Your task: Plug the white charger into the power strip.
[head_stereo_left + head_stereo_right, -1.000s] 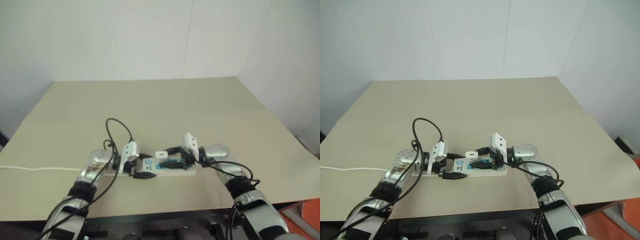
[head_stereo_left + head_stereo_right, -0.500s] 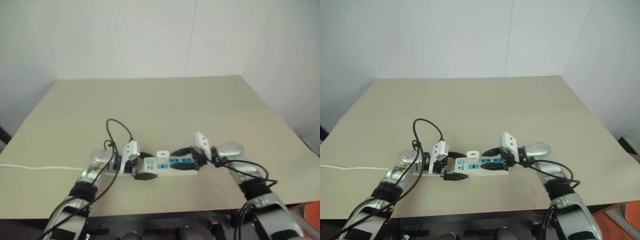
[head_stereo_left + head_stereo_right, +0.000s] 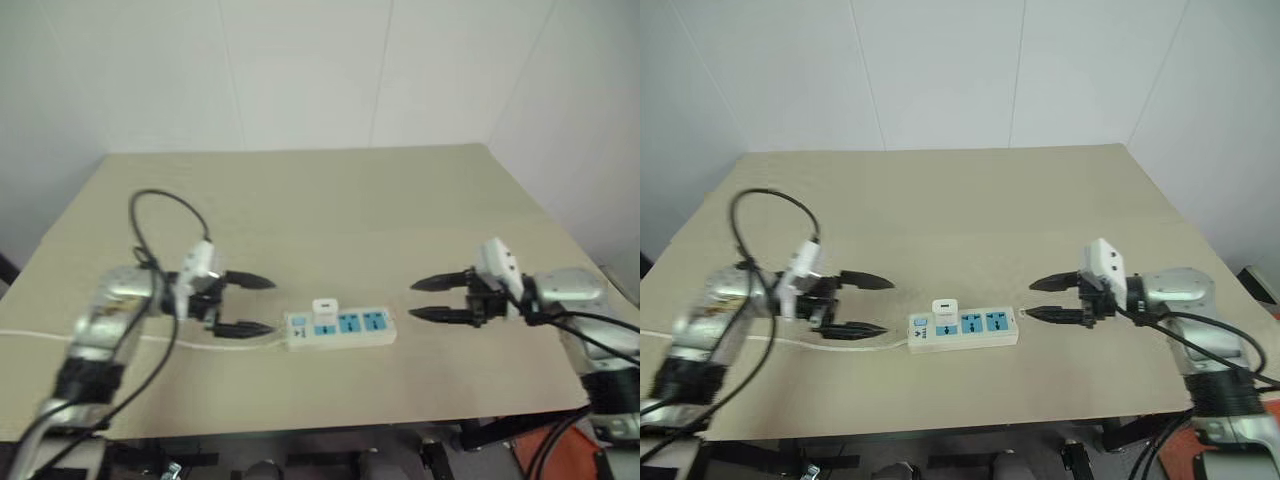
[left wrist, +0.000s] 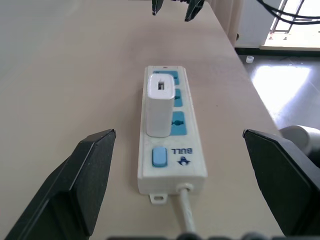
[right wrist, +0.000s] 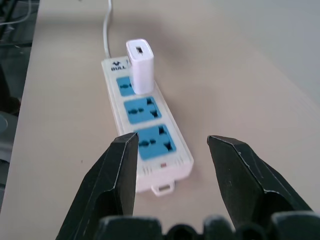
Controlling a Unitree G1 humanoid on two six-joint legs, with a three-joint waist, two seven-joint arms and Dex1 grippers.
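The table [image 3: 970, 200] in front of me is a plain beige top, bare over most of its width, set into a corner of white panelled walls [image 3: 940, 70]; past its right edge I can see a strip of lighter floor [image 4: 280, 85]. Near the front edge, about midway across, lies the power strip [image 3: 963, 326], a long white bar flat on the table with blue socket faces and a blue switch at its left end. The white charger [image 3: 944, 310] stands upright in the socket next to that switch, seated on the strip, and the two sockets to its right are free. A thin white cord [image 3: 30, 336] runs from the strip's switch end leftward across the table to its left edge. My left tool [image 3: 855, 305] hangs just left of the strip, pointing toward it, its two black fingers spread wide and holding nothing; the cord passes under it. A black cable [image 3: 765, 205] loops up over my left wrist. My right tool [image 3: 1052, 298] hangs to the right of the strip, a short gap away, pointing back at it with its fingers parted and empty. Nothing stands between either tool and the strip.
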